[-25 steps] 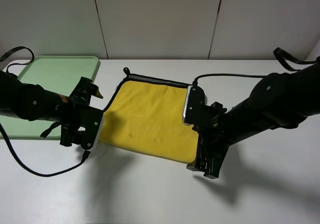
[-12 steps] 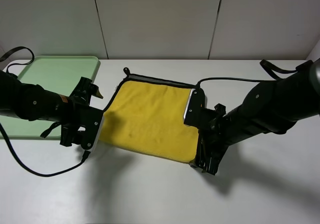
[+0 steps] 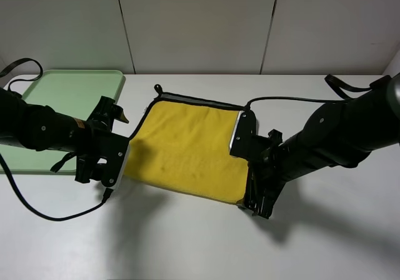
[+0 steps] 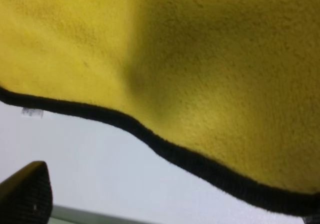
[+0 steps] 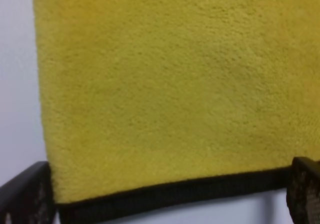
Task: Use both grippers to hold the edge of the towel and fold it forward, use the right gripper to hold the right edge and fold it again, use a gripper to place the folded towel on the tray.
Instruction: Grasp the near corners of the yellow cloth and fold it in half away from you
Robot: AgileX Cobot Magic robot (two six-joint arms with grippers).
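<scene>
The square yellow fuzzy towel with thin black trim [image 3: 187,149] lies folded in half on the white table [image 3: 187,242], near its middle. It sits just to the right of the pale mint-green rectangular plastic tray [image 3: 75,89] and is not on it. A small black loop [image 3: 158,88] sticks out at the towel's far left corner.

The left black gripper [image 3: 122,158] sits at the towel's left edge, and its arm reaches over the tray's near part. Its wrist view shows one dark finger [image 4: 25,196] far to one side of the trim [image 4: 165,146], so the jaws stand apart. The right black gripper [image 3: 242,167] sits at the right edge, with its fingers [image 5: 22,196] spread wide on either side of the trimmed border [image 5: 170,191] and clamping nothing.
</scene>
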